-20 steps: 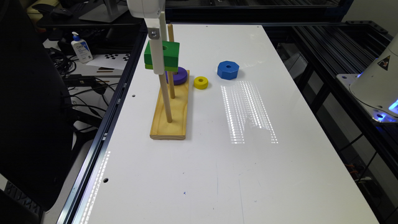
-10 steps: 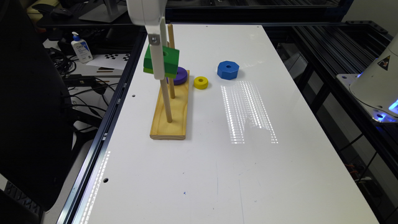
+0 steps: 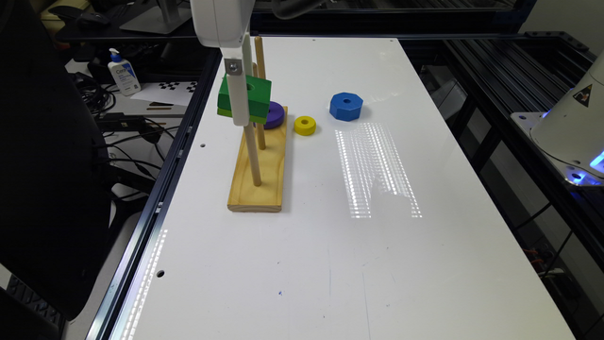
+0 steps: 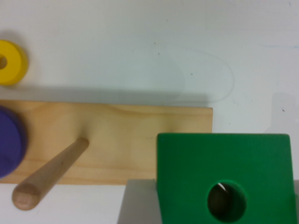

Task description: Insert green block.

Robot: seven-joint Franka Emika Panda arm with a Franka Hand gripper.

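While I hold the green block (image 4: 224,179) clamped tilted between my fingers (image 3: 239,101), high above the wooden base (image 3: 259,184), a peg tip shows inside its round hole, so the hole looks lined up over that peg; the descent should run straight down its length.

The green block (image 3: 250,97) is dark green on top with a thin lime-green layer beneath. Beside it sit a purple ring (image 3: 275,114), a yellow ring (image 3: 305,125) and a blue octagonal block (image 3: 346,106). The base (image 3: 258,174) and pegs (image 3: 251,156) are pale natural wood with visible grain. The worktop (image 3: 330,236) is glossy white, bearing a dotted light reflection.
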